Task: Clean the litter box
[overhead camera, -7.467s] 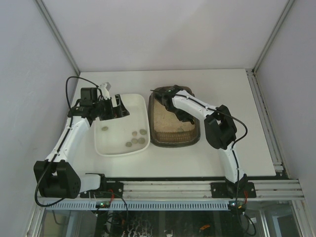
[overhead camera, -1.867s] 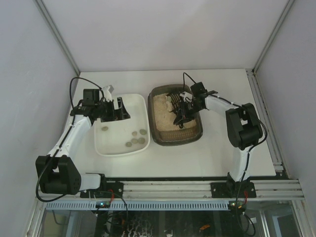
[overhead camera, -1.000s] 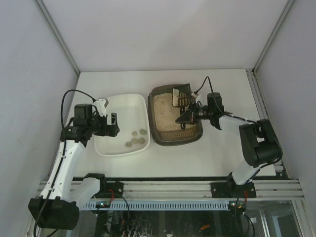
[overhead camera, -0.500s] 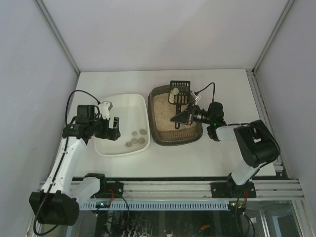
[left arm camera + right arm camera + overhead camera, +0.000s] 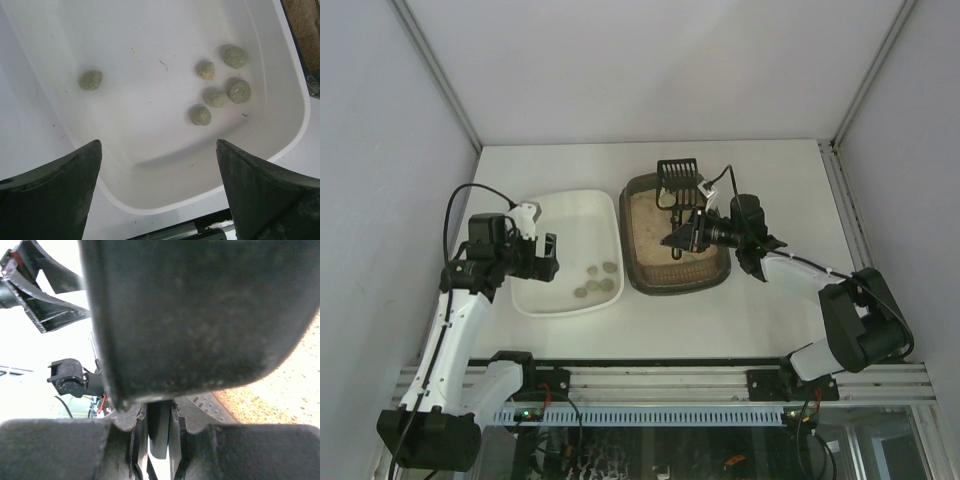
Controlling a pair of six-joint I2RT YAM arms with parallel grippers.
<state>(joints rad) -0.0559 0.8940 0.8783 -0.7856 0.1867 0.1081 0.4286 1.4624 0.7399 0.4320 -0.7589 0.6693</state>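
Right gripper (image 5: 692, 236), clenched on the handle of the black scoop (image 5: 678, 172), holds the slotted head above the 12 o'clock rim of the litter box (image 5: 672, 287), likely to sift litter back; left gripper (image 5: 160, 165), fingers spread and empty, hovers over the white tray (image 5: 570, 235) at the box's 9 o'clock.

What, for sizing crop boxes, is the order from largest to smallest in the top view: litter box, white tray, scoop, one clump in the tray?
1. white tray and litter box: they look alike, so not ranked against each other.
2. scoop: clearly smaller, though raised toward the camera.
3. clump: smallest.
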